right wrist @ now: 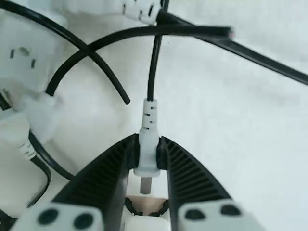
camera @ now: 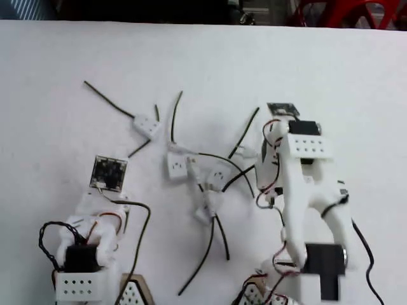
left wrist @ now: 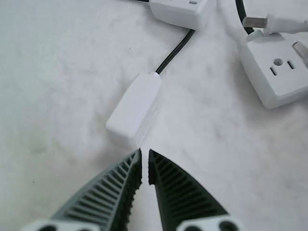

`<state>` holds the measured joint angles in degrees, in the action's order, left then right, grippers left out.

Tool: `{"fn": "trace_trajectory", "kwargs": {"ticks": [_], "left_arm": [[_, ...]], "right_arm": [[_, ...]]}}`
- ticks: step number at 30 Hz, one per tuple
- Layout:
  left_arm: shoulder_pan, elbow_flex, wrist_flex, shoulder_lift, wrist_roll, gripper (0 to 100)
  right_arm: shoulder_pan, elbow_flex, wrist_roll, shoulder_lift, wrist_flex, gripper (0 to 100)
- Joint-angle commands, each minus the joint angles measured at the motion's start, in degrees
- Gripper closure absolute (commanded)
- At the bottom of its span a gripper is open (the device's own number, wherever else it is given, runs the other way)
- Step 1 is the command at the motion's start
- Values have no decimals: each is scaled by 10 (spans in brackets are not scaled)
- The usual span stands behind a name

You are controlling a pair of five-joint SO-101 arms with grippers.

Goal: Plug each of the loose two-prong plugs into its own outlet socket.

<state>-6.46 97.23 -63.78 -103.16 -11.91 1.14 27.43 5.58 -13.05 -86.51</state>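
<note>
Holding plug [right wrist: 149,126] clamped in right gripper [right wrist: 148,144], right of mid-table outlet sockets [camera: 177,166]. Prong end seemingly toward the palm: turn to face a free socket, align squarely, push straight. Near left, left gripper [left wrist: 144,156] pressed together, empty.

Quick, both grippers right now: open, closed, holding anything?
Left gripper: closed, empty.
Right gripper: closed on a plug.

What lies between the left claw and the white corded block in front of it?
Nothing: the left wrist view shows a short strip of bare table between the shut left claw and the white corded block.
</note>
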Motion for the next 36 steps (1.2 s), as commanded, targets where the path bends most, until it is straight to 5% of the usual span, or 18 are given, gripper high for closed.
{"fn": "trace_trajectory", "kwargs": {"ticks": [1, 15, 28, 36], "left_arm": [[-7, -3, 4, -7, -4, 950], [-7, -3, 4, -7, -4, 950], [-7, -5, 9, -7, -1, 950], [-7, -99, 64, -7, 1, 951]], "right_arm": [[-1, -22, 9, -124, -39, 981], [0, -24, 10, -440, -51, 981], [1, -26, 10, -479, -50, 981], [158, -48, -51, -480, -35, 981]]}}
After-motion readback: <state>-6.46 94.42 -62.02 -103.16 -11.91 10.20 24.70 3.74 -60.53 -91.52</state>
